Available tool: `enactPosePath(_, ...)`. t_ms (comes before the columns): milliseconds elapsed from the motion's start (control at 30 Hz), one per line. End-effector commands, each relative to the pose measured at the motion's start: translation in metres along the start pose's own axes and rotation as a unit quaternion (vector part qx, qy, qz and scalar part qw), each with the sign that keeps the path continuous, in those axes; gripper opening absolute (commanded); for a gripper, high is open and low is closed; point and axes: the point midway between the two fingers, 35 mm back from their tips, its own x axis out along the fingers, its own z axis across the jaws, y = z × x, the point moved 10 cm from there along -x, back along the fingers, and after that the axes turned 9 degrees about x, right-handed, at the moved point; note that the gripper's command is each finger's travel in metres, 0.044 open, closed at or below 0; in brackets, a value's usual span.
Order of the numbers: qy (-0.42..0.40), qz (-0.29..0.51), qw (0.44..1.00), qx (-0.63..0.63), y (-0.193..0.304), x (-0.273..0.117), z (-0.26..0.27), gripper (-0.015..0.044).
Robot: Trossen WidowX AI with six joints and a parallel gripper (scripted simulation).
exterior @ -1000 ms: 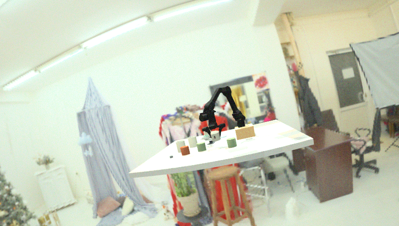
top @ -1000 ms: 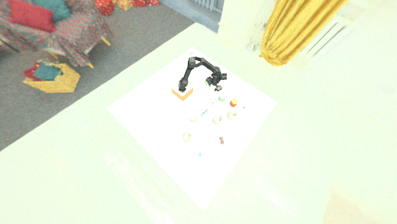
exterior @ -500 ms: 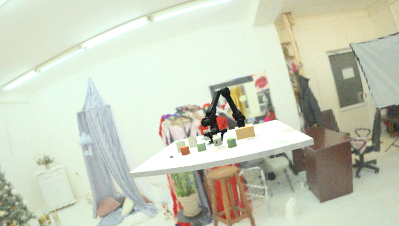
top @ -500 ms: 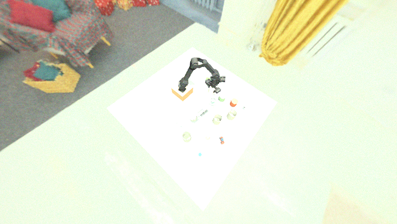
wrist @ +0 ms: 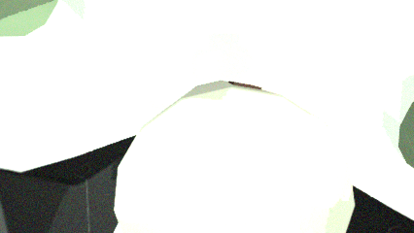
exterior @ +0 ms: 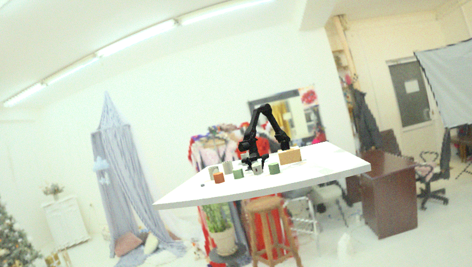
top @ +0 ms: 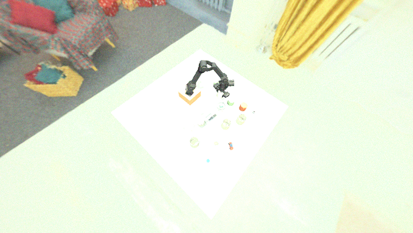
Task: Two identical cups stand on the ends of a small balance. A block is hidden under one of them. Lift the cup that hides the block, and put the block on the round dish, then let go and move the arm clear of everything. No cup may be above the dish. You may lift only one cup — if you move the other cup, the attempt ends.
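My gripper (top: 221, 91) (exterior: 257, 162) (wrist: 224, 152) is shut on a pale cup (exterior: 257, 168) (wrist: 233, 155) with a small dark mark on its side. The cup is upright and low at the table, between two green cylinders in the exterior view; whether it touches the table cannot be told. The small balance (top: 210, 116) lies further forward, away from the gripper. A second pale cup (top: 201, 123) is at its far end. The block and the round dish cannot be told apart surely in the washed-out white.
Green cylinders (top: 230, 102) (exterior: 237, 173) flank the held cup. An orange cylinder (top: 243, 107) (exterior: 219, 178) and pale cups (top: 225, 124) (top: 241, 119) (top: 194, 142) stand around. An orange-tan box (top: 189, 97) (exterior: 289, 157) is near the arm's base. A small red-blue toy (top: 230, 145) lies farther out.
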Motion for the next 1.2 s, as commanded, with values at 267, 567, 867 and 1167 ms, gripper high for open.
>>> enactPosePath(267,0.0,0.0,1.0,0.0,0.0,0.0,0.0,0.0315)
enactPosePath(567,-0.001,-0.003,1.0,0.002,0.0,-0.054,0.0,0.044)
enactPosePath(867,-0.004,-0.013,0.999,0.049,0.009,-0.064,-0.02,0.0309)
enactPosePath(1167,-0.003,-0.016,0.983,0.183,0.034,-0.085,-0.072,0.026)
